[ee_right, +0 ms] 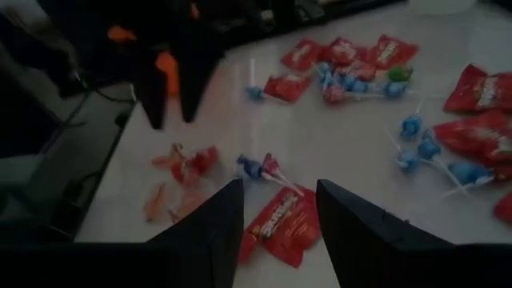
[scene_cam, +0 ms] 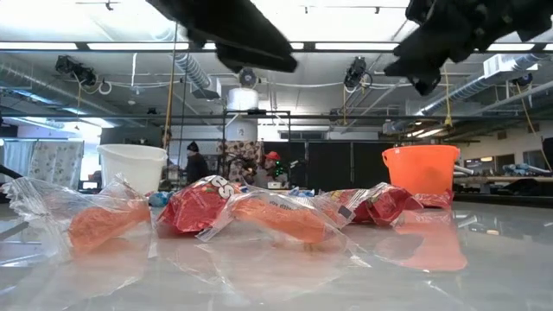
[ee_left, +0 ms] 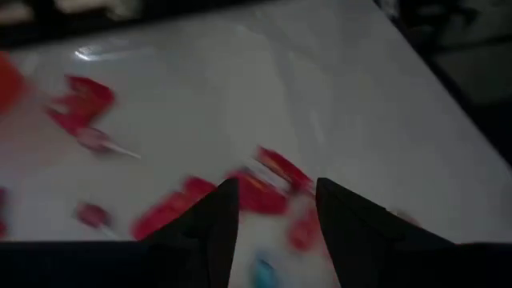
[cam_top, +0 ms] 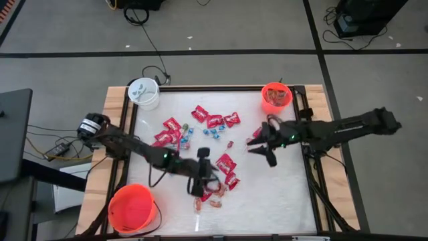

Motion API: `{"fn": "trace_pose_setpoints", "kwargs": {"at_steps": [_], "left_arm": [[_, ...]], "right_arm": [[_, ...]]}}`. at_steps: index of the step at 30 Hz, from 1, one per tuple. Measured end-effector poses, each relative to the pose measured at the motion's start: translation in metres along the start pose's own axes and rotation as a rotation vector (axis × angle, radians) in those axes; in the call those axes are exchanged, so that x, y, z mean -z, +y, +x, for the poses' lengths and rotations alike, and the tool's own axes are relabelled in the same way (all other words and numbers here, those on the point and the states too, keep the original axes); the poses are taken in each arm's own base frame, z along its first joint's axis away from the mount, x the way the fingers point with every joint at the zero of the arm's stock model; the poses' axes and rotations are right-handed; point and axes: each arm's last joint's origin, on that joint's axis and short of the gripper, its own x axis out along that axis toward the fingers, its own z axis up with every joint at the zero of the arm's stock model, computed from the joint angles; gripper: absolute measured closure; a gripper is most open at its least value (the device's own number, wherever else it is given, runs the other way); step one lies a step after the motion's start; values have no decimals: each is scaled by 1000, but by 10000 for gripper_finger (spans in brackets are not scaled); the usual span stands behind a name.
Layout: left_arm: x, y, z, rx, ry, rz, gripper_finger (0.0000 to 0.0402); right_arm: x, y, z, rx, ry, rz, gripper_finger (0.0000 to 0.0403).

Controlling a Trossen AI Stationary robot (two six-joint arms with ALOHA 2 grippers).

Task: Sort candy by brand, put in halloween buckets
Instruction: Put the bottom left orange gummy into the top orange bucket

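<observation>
Left of centre, the left gripper hovers with fingers parted and empty over red packets near the table's front, while the right gripper, likewise parted and empty, hangs below the small orange bucket, likely choosing candy.

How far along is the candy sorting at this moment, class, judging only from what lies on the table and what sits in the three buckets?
Barely started. Something orange-brown shows inside the small orange bucket, and the white bucket holds a few pieces. The large orange bucket looks empty. Both the left gripper and right gripper stand open over the pile, holding nothing. Most red packets and blue lollipops remain scattered on the table.
</observation>
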Motion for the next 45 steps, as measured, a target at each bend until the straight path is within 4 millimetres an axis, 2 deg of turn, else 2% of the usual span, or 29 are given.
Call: {"fn": "trace_pose_setpoints", "kwargs": {"at_steps": [4,9,12,17,21,28,35,40,42,45], "left_arm": [[6,-21,-6,47,47,-41,229],[12,-44,-8,168,77,-32,229],[21,-57,-3,197,102,-1,229],[44,-73,17,241,186,28,229],[57,-76,23,292,302,-90,229],[58,-78,18,262,358,-272,229],[72,-80,21,166,408,-260,229],[85,-81,31,88,450,-243,231],[89,-81,34,77,468,-241,240],[91,-80,35,67,472,-240,274]], "right_arm": [[10,5,16,58,3,-16,234],[13,9,25,26,9,1,234],[15,13,27,1,26,10,234],[18,18,28,-19,34,4,234],[16,18,28,-23,22,5,234],[8,9,29,12,-42,-27,234],[3,1,29,14,-64,-32,234],[2,0,29,13,-64,-42,234],[3,0,29,10,-55,-42,234],[3,0,29,8,-57,-43,234]]}}
